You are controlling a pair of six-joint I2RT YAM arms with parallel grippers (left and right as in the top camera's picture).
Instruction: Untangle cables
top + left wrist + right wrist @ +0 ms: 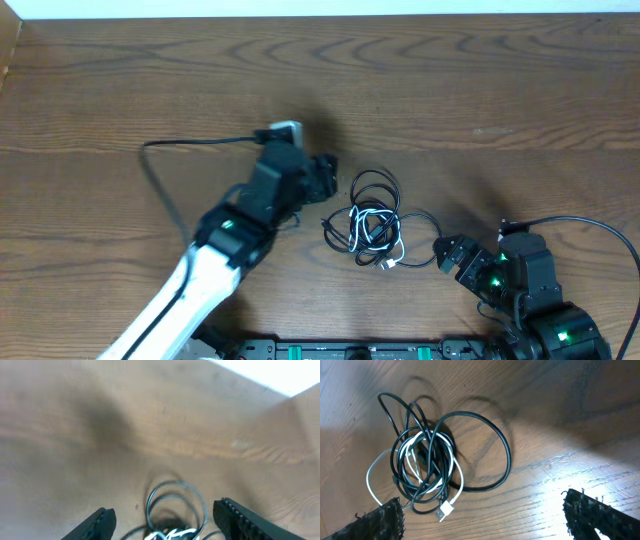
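On the wooden table (pixel 450 90), near the middle: the cables (pixel 372 222) in one knotted heap — black loops wound round a white cord, its white plug (pixel 445 510) at the near edge of the heap. Just left of it, the left gripper (pixel 325 178), spread wide, gripping nothing. To the right and nearer, the right gripper (pixel 447 255) — likewise wide, holding nothing.

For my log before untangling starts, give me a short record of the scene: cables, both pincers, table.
cables: one tangled heap of black cords with one white cord wound in, lying on the table
white plug: free at the heap's edge
left pincer: open, holding nothing
right pincer: open, holding nothing
table: brown wood
untangling: not yet begun
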